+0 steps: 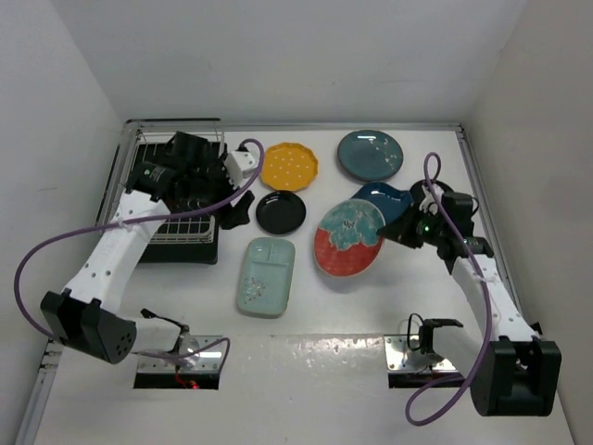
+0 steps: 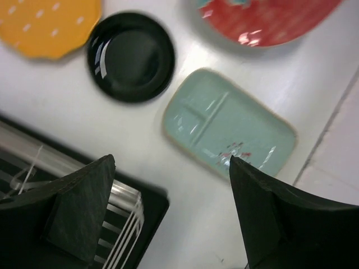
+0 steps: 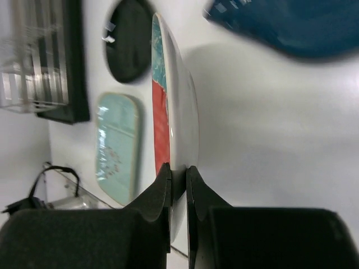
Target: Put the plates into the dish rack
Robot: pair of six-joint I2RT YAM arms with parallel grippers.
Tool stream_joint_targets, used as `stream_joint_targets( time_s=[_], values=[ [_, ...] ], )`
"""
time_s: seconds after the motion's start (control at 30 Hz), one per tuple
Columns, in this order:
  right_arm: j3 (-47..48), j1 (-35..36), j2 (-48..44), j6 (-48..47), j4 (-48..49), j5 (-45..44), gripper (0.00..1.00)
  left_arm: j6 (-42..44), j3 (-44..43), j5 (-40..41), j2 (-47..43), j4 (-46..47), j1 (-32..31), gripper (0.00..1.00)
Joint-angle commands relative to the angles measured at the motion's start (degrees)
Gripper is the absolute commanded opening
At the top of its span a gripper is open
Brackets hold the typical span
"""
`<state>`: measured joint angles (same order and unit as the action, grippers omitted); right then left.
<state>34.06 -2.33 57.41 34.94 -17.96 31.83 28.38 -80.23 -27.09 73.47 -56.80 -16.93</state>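
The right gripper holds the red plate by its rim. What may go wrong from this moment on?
1. The right gripper pinches only the thin rim of the red plate, so the plate may pivot or slip out.
2. If it drops, it may strike the blue leaf plate or the mint tray, both close by.
3. The left arm lies over the dish rack, so carrying the plate there may cause a collision.

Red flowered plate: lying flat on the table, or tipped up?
Tipped up. The right gripper pinches the red plate by its rim, and its white underside shows.
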Motion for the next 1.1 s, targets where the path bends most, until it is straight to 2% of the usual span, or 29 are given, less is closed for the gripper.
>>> stream_joint_targets(
  time_s=[0.0,0.03,0.13,0.23,0.4,0.63,0.73,0.77,0.93,0.97,1.0,1.07],
  values=[
    [6.5,1.7,0.3,7.4,15.6,11.7,0.00,1.5,-4.9,-14.3,4.5,1.0,-1.7,0.87],
    [6.2,1.9,2.0,12.0,25.2,13.9,0.00,0.5,-5.5,-17.7,5.6,2.8,-1.7,0.89],
    [6.4,4.0,4.7,15.1,35.2,17.7,0.00,-1.8,-6.3,-21.1,10.1,6.9,-1.7,0.90],
    [9.3,6.1,7.5,16.0,36.8,17.9,0.00,-5.1,-7.5,-21.1,13.9,12.8,-2.2,0.90],
    [12.5,9.1,10.7,16.9,41.2,20.3,0.00,-6.3,-11.8,-22.9,22.3,13.4,-1.7,0.91],
    [15.0,10.2,15.1,20.3,46.5,21.1,0.00,-7.0,-15.7,-23.6,32.5,14.7,2.2,0.93],
    [15.3,10.6,19.1,23.3,51.3,21.9,0.00,-7.0,-16.5,-33.4,34.3,14.7,3.1,0.80],
    [15.9,10.9,20.7,24.1,52.3,22.0,0.00,-7.0,-16.5,-37.3,34.3,14.7,3.1,0.65],
    [19.8,13.3,27.8,26.5,57.9,22.5,0.00,-5.9,-15.1,-48.0,34.3,14.7,3.7,0.29],
    [20.2,13.6,30.3,26.5,58.3,22.6,0.00,-6.6,-15.1,-48.8,34.3,14.7,3.7,0.11],
    [21.9,13.8,31.1,26.9,58.7,22.6,0.00,-6.6,-14.5,-49.5,34.3,14.7,3.7,0.02],
    [23.1,14.5,34.3,27.5,59.2,22.7,0.00,-8.5,-14.5,-48.6,34.3,14.7,4.2,0.00]
  ],
)
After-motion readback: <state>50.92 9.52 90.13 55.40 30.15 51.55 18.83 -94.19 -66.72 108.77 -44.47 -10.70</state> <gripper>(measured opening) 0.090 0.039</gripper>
